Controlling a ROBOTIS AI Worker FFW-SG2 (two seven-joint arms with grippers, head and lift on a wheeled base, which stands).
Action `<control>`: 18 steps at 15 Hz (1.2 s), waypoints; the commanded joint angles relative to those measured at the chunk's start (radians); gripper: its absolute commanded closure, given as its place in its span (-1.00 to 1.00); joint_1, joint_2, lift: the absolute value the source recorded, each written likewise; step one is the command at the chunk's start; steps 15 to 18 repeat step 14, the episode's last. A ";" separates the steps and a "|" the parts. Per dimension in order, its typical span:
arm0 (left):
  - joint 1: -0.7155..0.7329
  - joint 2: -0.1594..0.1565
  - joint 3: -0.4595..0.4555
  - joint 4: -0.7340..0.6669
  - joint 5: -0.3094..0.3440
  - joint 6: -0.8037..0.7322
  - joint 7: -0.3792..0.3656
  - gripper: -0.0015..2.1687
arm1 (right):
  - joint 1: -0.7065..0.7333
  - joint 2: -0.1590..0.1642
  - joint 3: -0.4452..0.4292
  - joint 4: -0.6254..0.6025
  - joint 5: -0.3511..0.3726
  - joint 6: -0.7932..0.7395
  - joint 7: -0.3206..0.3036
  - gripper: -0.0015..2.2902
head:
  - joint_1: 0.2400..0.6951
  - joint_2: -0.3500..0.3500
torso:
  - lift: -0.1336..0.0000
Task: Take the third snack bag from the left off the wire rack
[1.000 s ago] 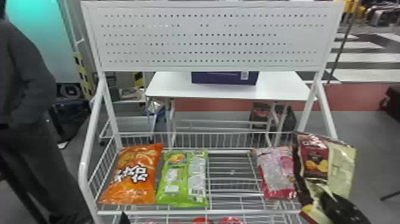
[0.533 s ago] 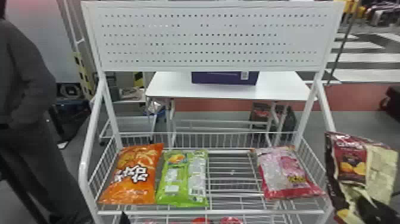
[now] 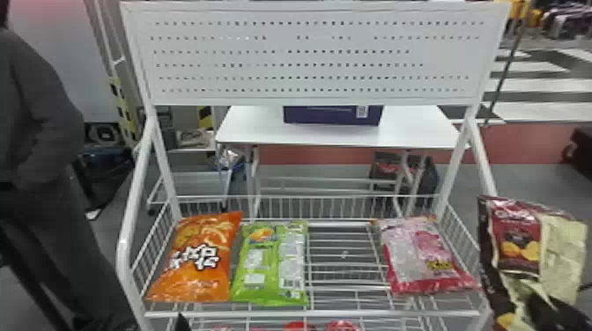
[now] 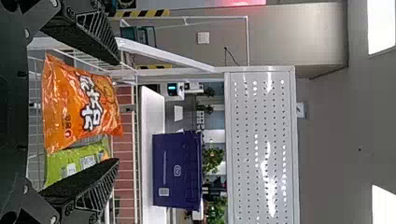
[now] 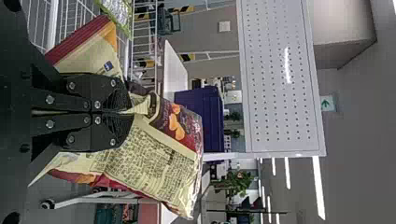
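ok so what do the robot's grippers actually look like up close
Both are matte black. The left gripper has two flat fingers whose inner faces are ribbed with fine ridges, mounted on angular black brackets. The right gripper has the same ribbed pads, and small silver screw heads dot its black finger links.

Grey floor (image 3: pixel 519 187) throughout. Farther back, white desk (image 3: pixel 409 132) bearing a dark blue box (image 3: pixel 332 115), reddish band (image 3: pixel 511 145) behind. White stripes (image 3: pixel 544 83) far right; yellow-and-black hazard post (image 3: pixel 116 94) and pale wall (image 3: pixel 57 66) left.
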 commanded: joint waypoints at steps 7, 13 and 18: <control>0.007 -0.001 0.000 -0.005 -0.003 0.000 0.002 -0.85 | 0.008 0.000 0.000 0.005 0.001 -0.015 0.002 0.91 | 0.14 0.00 | 1.00; 0.009 -0.001 0.001 -0.006 -0.005 0.000 0.000 -0.85 | 0.008 0.000 0.000 0.005 0.000 -0.018 0.011 0.91 | 0.14 0.00 | 1.00; 0.009 -0.001 0.001 -0.006 -0.005 0.000 0.000 -0.85 | 0.008 0.002 0.000 0.006 0.000 -0.018 0.012 0.91 | 0.14 0.00 | 1.00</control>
